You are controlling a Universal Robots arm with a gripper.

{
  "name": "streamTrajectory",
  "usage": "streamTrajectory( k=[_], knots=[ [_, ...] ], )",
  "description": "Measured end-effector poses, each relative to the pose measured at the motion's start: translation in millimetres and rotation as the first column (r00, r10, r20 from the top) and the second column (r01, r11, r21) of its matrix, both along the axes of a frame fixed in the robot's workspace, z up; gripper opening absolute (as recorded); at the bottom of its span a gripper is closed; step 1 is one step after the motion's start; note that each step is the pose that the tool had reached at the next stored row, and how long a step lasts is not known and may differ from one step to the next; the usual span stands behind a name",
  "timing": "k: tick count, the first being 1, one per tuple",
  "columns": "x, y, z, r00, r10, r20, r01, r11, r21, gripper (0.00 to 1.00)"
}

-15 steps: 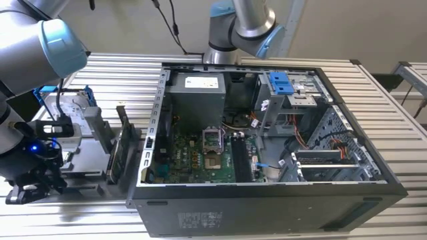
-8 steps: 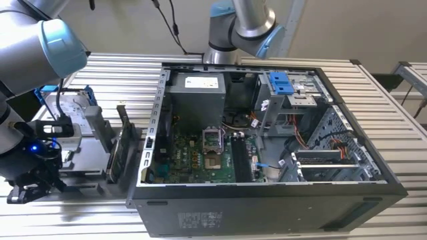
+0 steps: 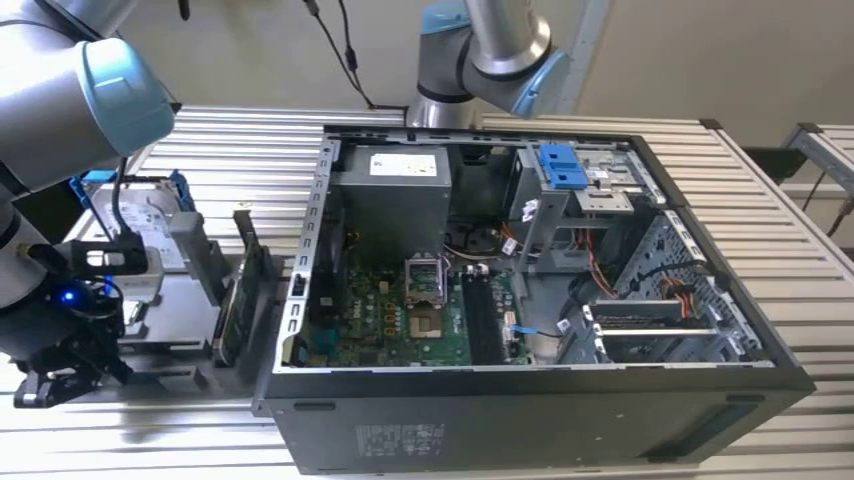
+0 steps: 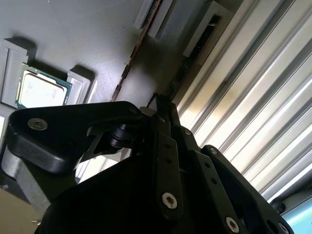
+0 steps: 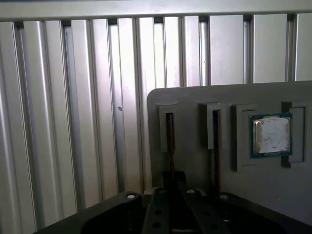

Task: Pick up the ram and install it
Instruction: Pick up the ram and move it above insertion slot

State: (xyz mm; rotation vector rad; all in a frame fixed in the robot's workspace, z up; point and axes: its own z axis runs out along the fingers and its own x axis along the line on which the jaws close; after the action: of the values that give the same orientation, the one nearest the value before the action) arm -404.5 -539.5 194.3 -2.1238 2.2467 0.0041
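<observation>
Ram [image 5: 169, 141] stands on edge in a narrow slot of the grey holder [image 5: 273, 187], and in the first wrist view the claw [image 5: 174, 181] sits just beside that slot's near end, in line with it; the claw is nearly closed. We count two slots with thin dark sticks, the second stick [image 5: 215, 146] lying between the ram and one processor chip [image 5: 271, 135]; the holder rests on the slatted metal surface [image 5: 73, 122]. The second wrist view catches the chip from a low slant; the exterior view gives us one open computer case [image 3: 534, 410], well apart from the claw, toward the exterior view's right.
</observation>
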Motion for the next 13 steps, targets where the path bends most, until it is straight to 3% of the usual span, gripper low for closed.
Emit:
streamTrajectory(
  k=[5, 13],
  knots=[
    [0.0, -0.1, 0.4, 1.0, 0.0, 0.0002, 0.0, 1.0, 0.0001, 0.14],
    [0.0, -0.1, 7.2, 1.0, 0.0, -0.0001, 0.0, 1.0, -0.0001, 0.14]
  ],
)
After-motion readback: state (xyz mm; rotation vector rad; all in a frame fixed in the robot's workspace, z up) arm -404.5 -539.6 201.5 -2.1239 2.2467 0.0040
